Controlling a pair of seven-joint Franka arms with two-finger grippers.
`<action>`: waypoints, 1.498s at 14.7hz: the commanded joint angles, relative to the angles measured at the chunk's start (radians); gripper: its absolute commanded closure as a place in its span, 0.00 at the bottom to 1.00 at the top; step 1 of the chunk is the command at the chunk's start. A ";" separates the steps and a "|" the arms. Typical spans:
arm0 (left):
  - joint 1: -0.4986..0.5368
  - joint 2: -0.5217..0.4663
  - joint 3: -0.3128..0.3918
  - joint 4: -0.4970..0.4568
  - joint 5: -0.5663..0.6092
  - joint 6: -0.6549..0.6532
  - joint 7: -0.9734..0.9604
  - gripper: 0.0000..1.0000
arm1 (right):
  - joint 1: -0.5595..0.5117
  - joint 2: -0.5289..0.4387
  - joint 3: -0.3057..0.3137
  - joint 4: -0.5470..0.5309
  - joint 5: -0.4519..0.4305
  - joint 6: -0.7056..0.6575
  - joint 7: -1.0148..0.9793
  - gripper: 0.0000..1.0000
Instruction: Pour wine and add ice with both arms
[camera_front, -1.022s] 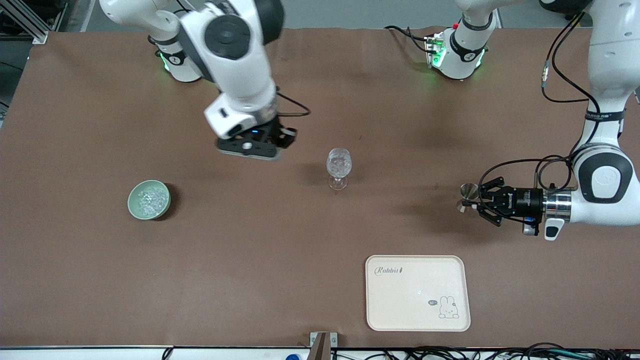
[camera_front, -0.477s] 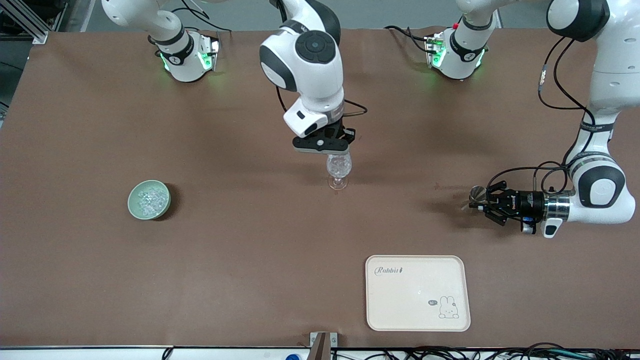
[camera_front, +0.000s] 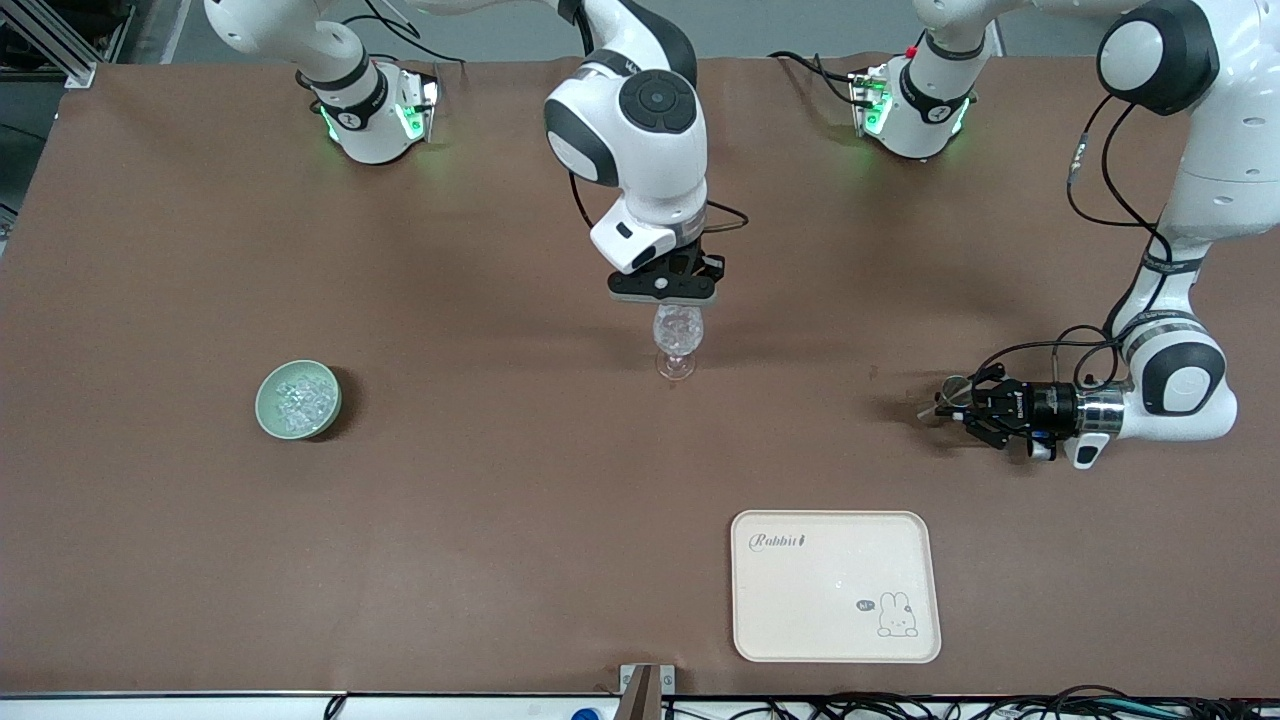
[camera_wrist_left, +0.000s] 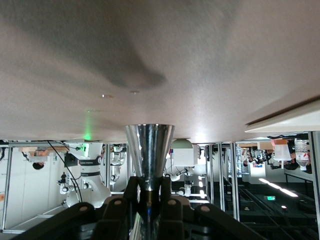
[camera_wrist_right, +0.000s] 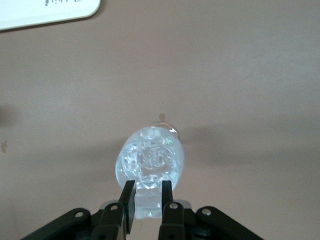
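While ice hangs over the glass (camera_front: 677, 340): it could miss and fall.
Right gripper (camera_wrist_right: 146, 200): pinched on an ice chunk (camera_wrist_right: 148, 205).
Left gripper (camera_front: 962, 408): squeezing a metal cup (camera_wrist_left: 148, 156), low over the table (camera_front: 500, 500), still lowering.
More ice: in the bowl (camera_front: 298, 400).
Risk: bumping tips the glass.

High front cam; wrist cams close-up

Cream tray (camera_front: 836, 586) with a printed rabbit and the word "Rabbit", lying flat on the brown table (camera_front: 480, 560) near the edge closest to the front camera, toward the left arm's end.
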 joint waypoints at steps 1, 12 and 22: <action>0.010 0.029 -0.008 0.017 -0.031 -0.021 0.009 0.88 | 0.014 0.035 -0.014 0.024 0.000 0.034 0.025 0.93; 0.010 0.037 -0.005 0.020 -0.031 -0.020 0.006 0.85 | 0.012 0.053 -0.015 0.024 -0.012 0.066 0.008 0.92; -0.101 0.118 -0.006 0.251 -0.348 0.098 -0.204 0.86 | 0.008 0.038 -0.017 0.024 -0.026 0.015 0.005 0.00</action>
